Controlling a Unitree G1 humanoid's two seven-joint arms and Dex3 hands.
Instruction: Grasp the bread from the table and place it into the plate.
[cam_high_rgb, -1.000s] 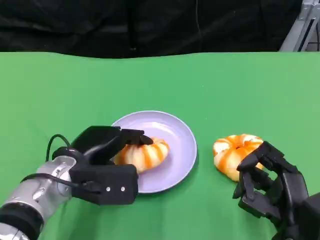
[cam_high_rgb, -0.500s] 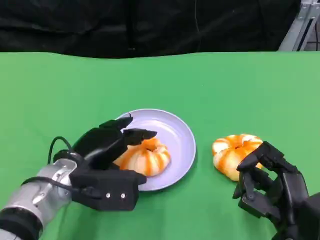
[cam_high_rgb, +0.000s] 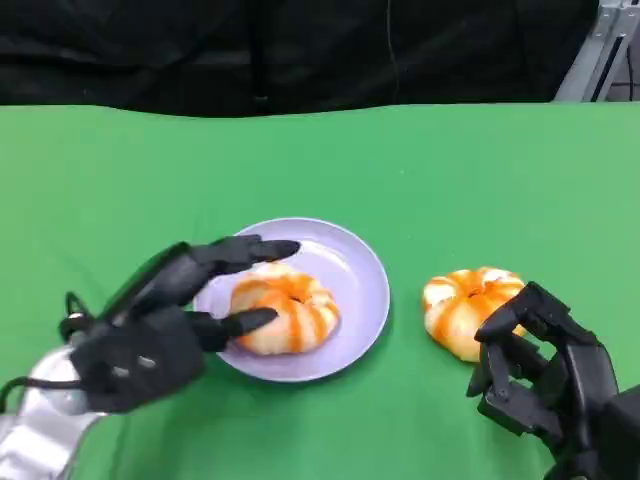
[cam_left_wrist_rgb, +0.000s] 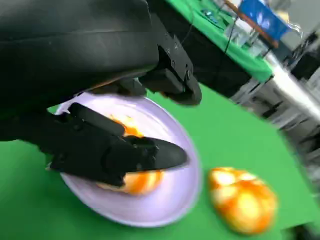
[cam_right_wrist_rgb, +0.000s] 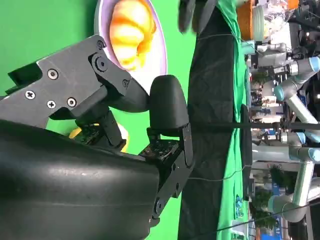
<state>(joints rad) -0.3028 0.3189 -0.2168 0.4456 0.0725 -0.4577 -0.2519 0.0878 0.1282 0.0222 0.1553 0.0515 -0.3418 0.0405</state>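
Bread on the green table (cam_high_rgb: 420, 170) comes in two rounded, ring-shaped buns glazed in orange and cream stripes: one bun (cam_high_rgb: 285, 312) lies on the lavender plate (cam_high_rgb: 350, 265), the second bun (cam_high_rgb: 465, 306) sits on the cloth just beside the plate's right edge. The left hand (cam_high_rgb: 165, 320) hovers at the plate's left rim, fingers spread wide around the plated bun and holding nothing. The right hand (cam_high_rgb: 545, 375), fingers curled inward and empty, rests near the second bun.

A green worktop (cam_high_rgb: 420, 160) runs back to a black curtain (cam_high_rgb: 300, 50), with a metal frame (cam_high_rgb: 600, 50) at the far corner.
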